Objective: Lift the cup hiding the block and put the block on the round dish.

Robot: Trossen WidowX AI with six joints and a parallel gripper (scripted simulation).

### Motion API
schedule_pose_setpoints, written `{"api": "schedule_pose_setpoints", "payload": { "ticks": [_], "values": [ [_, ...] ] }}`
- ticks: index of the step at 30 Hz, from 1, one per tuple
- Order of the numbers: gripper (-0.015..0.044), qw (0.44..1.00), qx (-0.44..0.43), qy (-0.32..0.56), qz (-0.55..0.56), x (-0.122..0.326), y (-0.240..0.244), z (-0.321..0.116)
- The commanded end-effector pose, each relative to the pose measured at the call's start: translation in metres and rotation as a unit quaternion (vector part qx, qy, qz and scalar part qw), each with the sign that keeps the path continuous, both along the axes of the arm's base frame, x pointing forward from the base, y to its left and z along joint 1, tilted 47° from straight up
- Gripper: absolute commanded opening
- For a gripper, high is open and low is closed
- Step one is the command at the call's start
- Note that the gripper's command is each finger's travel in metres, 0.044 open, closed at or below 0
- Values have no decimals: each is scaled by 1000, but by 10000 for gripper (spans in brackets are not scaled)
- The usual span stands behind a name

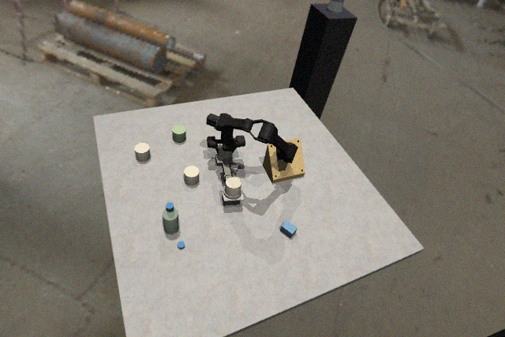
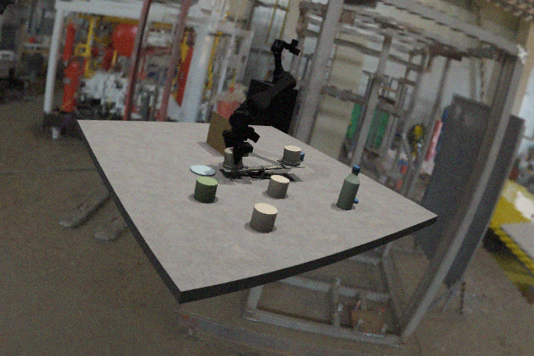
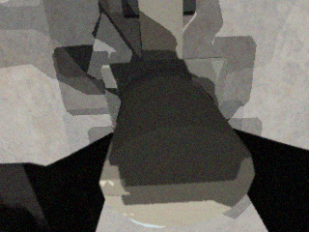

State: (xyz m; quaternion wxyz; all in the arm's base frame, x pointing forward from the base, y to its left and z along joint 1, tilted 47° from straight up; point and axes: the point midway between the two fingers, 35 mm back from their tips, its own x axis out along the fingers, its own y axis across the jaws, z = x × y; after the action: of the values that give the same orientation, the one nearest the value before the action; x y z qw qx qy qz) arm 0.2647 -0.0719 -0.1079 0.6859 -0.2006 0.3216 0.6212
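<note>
A small balance [image 1: 226, 171] [image 2: 267, 167] stands mid-table with a beige cup on each end. My gripper [image 1: 225, 154] [image 2: 233, 154] [image 3: 168, 135] is down over the far cup [image 2: 228, 157] [image 3: 179, 208] and shut on it; the cup fills the wrist view between the black fingers. In the top view the arm hides this cup. The other cup [image 1: 233, 186] [image 2: 291, 154] stands upright on the near end. The pale blue round dish [image 2: 202, 169] [image 3: 145, 224] lies flat on the table just beside the gripped cup. No hidden block shows.
Loose beige cylinders [image 1: 142, 151] [image 1: 191, 174] [image 2: 277, 186] [image 2: 263, 217], a green cylinder [image 1: 178, 133] [image 2: 205, 188], a green bottle [image 1: 170, 219] [image 2: 348, 190], a small blue cap [image 1: 181, 245] and a blue block [image 1: 289, 228] stand around. The arm's wooden base [image 1: 284, 160] is right of the balance.
</note>
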Motion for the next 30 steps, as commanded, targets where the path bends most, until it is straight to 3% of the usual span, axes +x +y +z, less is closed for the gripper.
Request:
{"api": "schedule_pose_setpoints", "payload": {
  "ticks": [1,30],
  "values": [
    [0,1000,-5,-4,-1,2,-8,3],
    [0,1000,-7,-3,-2,5,-35,26]
  ]
}}
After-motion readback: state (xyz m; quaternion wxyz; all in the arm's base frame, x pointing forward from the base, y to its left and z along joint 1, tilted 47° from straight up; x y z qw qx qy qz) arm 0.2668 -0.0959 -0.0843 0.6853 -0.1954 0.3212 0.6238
